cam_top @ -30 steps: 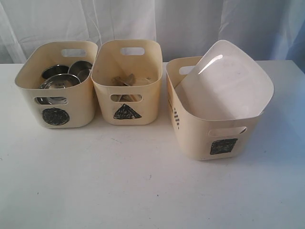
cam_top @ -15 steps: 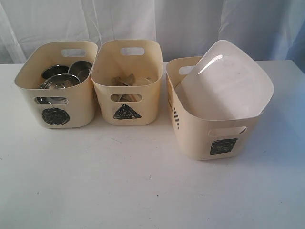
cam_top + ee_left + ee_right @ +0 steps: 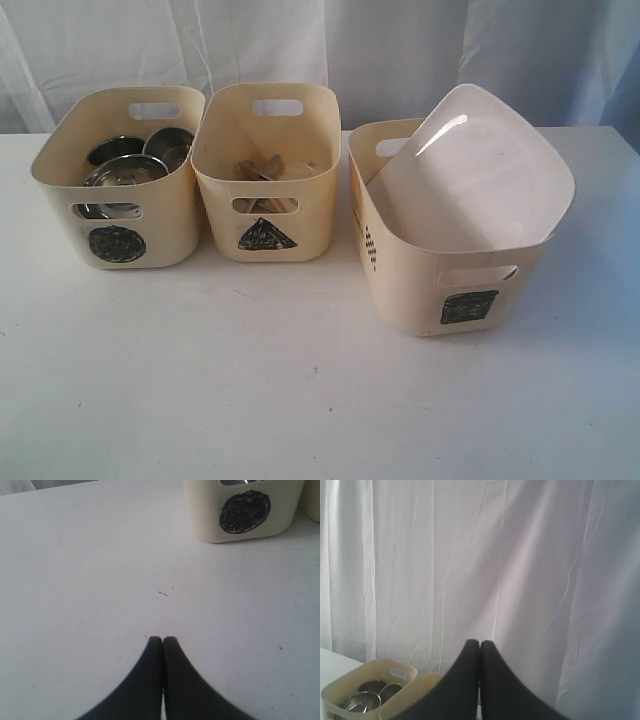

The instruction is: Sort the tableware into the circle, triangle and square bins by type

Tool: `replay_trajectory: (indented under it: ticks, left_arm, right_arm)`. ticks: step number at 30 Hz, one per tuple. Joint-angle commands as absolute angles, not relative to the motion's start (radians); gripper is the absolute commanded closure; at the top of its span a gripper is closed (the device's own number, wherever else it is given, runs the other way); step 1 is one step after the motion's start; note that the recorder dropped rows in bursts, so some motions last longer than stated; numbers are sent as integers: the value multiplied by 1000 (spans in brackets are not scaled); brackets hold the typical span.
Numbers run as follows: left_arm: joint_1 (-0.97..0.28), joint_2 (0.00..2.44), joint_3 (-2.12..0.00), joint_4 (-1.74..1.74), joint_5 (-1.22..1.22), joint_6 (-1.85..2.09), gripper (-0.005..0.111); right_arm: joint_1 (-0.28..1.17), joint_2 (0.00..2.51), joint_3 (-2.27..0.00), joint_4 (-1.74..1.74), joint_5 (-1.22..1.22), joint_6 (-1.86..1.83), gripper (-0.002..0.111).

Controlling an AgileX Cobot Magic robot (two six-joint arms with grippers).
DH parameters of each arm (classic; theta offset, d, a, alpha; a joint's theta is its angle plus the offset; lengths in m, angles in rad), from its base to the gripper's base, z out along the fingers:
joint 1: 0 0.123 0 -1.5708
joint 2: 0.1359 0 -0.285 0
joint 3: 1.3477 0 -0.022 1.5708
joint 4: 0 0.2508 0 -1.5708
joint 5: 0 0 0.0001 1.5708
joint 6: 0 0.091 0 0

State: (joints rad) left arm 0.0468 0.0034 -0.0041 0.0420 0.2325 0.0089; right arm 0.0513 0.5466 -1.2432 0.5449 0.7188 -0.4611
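My left gripper (image 3: 162,639) and right gripper (image 3: 479,642) are fully closed, holding nothing; the circle bin (image 3: 201,515) stands beyond the left.

Staged lab: white table (image 3: 300,400), curtain backdrop (image 3: 400,50)

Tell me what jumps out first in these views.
The large white plate stands tilted in the square bin on the right, poking well above its rim. The circle bin on the left holds a heap of steel bowls; the triangle bin sits between them. The left gripper and right gripper are shut, holding nothing.
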Motion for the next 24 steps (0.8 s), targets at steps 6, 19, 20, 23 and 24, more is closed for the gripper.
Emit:
replay_trajectory:
  ticks: [6, 19, 20, 23, 24]
  left_arm:
    - [43, 0, 0, 36, 231, 9, 107]
    - [43, 0, 0, 36, 231, 9, 107]
    - [43, 0, 0, 36, 231, 9, 107]
    - [43, 0, 0, 36, 231, 9, 107]
    - [43, 0, 0, 36, 231, 9, 107]
  right_arm:
    - [49, 287, -1149, 445, 815, -297, 108]
    - [49, 165, -1061, 375, 1064, -212, 108]
    - [49, 165, -1061, 375, 1066, -212, 108]
    - [49, 165, -1061, 358, 1074, -212, 108]
    - [49, 165, -1061, 342, 1074, -214, 108]
